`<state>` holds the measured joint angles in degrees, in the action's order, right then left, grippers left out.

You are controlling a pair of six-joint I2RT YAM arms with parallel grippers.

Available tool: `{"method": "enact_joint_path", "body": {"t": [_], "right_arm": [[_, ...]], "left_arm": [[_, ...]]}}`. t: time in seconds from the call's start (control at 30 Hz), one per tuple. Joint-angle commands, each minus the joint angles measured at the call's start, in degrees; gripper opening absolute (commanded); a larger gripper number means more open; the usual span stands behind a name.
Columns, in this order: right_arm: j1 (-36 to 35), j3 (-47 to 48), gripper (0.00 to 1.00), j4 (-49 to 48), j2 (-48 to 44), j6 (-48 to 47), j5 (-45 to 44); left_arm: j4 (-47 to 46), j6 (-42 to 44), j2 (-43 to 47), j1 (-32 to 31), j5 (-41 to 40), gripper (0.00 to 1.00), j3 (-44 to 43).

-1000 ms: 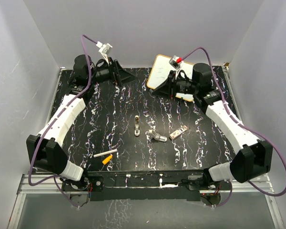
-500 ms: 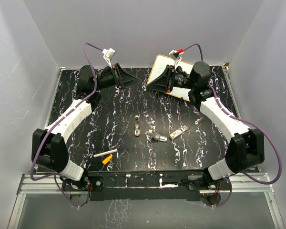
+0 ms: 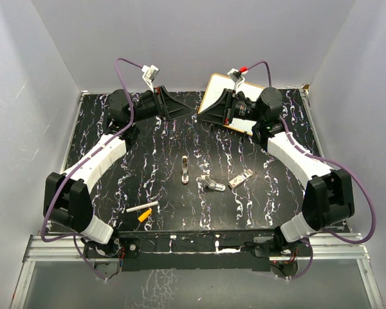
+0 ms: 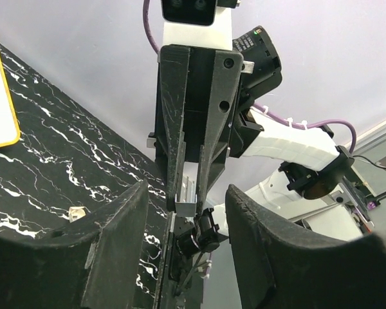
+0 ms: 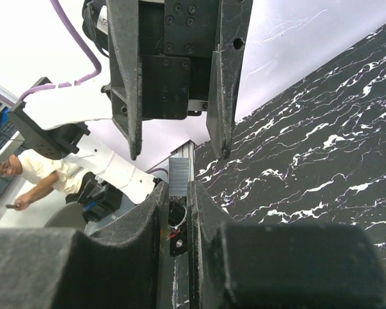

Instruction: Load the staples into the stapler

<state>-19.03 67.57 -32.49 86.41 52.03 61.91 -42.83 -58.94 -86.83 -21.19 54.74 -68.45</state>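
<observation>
The black table (image 3: 276, 199), veined in white, is carrying a few small things. Near its middle a slim pale strip (image 3: 185, 170) is lying lengthwise. To its right the stapler (image 3: 213, 184) is sitting near a beige oblong piece (image 3: 241, 179), not touching it. Toward the near left edge a white stick (image 3: 142, 207) and an orange piece (image 3: 144, 216) are lying just beside each other. A yellow-rimmed white board (image 3: 213, 93) is resting at the far edge.
</observation>
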Motion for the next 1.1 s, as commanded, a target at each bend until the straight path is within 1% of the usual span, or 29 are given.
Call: {"method": "enact_joint_path", "body": {"t": [0.0, 0.23, 0.43, 0.87, 1.03, 1.07], "right_arm": [[-0.19, -0.49, 0.09, -5.03, -0.37, 1.0, -0.17], [-0.22, -1.05, 0.09, -4.07, -0.54, -0.04, -1.02], [-0.17, -0.97, 0.09, -2.91, -0.63, -1.13, -1.75], [-0.22, -0.51, 0.09, 0.68, -0.99, -3.37, -2.79], [-0.18, -0.6, 0.09, 1.09, -1.29, -3.43, -2.81], [-0.22, -0.6, 0.09, 1.18, -1.25, -4.57, -2.84]], "left_arm": [[0.16, 1.76, 0.12, -0.51, 0.66, 0.48, -1.03], [1.98, 3.19, -0.13, -0.79, 0.02, 0.41, -1.99], [4.15, 4.61, -0.23, -0.87, -0.5, 0.37, -2.74], [5.43, 5.19, -0.55, -1.05, -0.95, 0.32, -3.43], [6.0, 5.66, -0.39, -1.05, -1.04, 0.28, -3.49], [6.12, 5.75, -0.4, -1.05, -1.04, 0.27, -3.6]]}}
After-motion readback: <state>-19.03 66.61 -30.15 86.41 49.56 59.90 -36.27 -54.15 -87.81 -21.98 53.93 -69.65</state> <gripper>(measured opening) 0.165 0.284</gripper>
